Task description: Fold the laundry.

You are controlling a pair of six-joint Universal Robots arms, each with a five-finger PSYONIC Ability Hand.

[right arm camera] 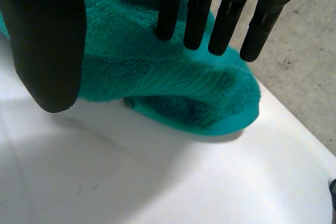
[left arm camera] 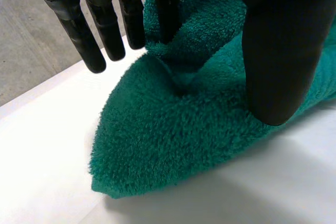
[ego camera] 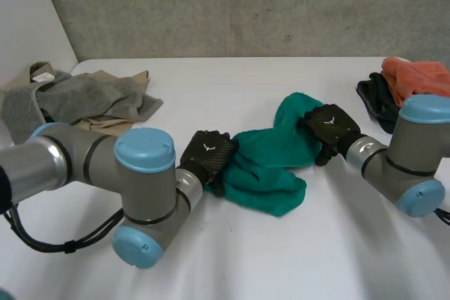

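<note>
White tabletop [ego camera: 281,258] under a grey concrete wall [ego camera: 246,5] carries a crumpled green towel [ego camera: 271,166] near its middle. At the towel's 9 o'clock end lies the left hand [ego camera: 207,156], fingers [left arm camera: 165,9] straight and spread, one tip dipping into a fold, thumb apart above the pile. At its 1 o'clock end sits the right hand [ego camera: 332,128], straight fingertips [right arm camera: 169,14] resting on the terry, thumb held wide. Grey and beige laundry [ego camera: 77,100] heaps at 10 o'clock; an orange cloth [ego camera: 418,79] on a black cloth [ego camera: 376,100] at 2 o'clock.
</note>
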